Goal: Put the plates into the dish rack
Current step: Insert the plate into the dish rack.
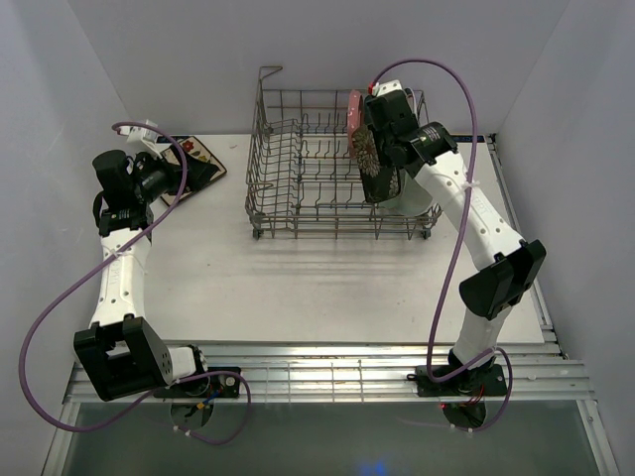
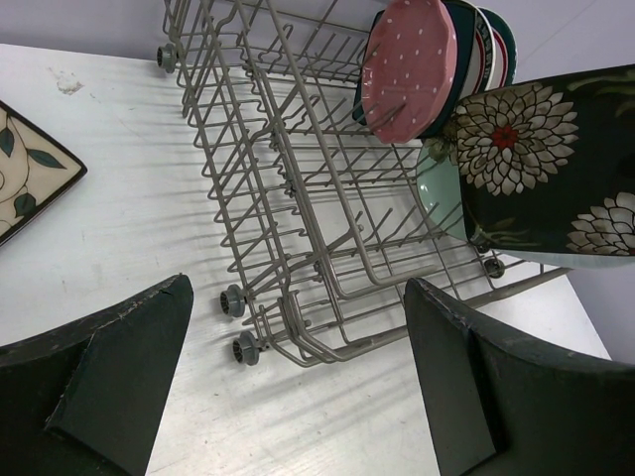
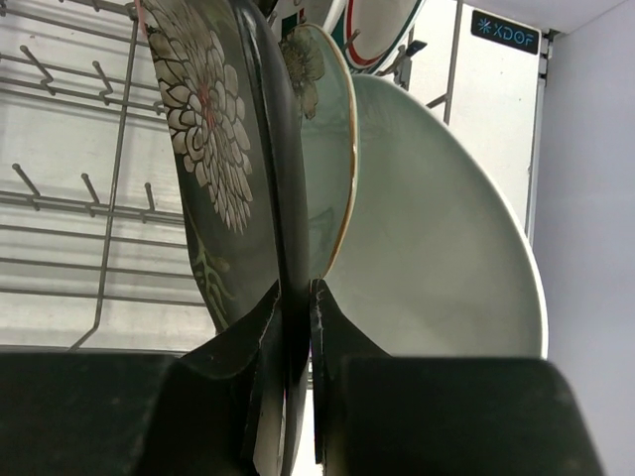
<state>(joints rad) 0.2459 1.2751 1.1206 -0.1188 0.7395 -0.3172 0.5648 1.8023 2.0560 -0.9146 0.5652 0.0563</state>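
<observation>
Pale grey walls close in a white bench (image 1: pixel 298 288) that carries one dish rack (image 1: pixel 308 169), a large rectangular basket of thin grey metal wire with rows of upright tines, tall sides and small wheels at its corners.

Seven plates can be counted. Five stand on edge at the right end of the rack:
- one pink round plate with white dots (image 2: pixel 407 64);
- two round plates with teal and red rims (image 2: pixel 488 40) close behind it, mostly hidden;
- one pale green round plate with a brown rim and a flower;
- one smooth, glossy mint round plate (image 3: pixel 437 258), nearest the rack's end wall.

The sixth is the dark floral square plate (image 3: pixel 213 159), glazed near-black with large white chrysanthemum blooms. It is held upright over the right part of the rack, just beside the pale green plate. Whether its lower edge touches the wires cannot be told.

The right hand (image 3: pixel 296 297) is clenched on that plate's rim, one black finger on each face.

The seventh, a cream square plate with a leaf pattern and dark border (image 2: pixel 25 174), lies flat on the bench, well apart from the rack on its left.

The left hand (image 2: pixel 298 288) hangs near the cream plate, its two black fingers spread wide and grasping nothing.
</observation>
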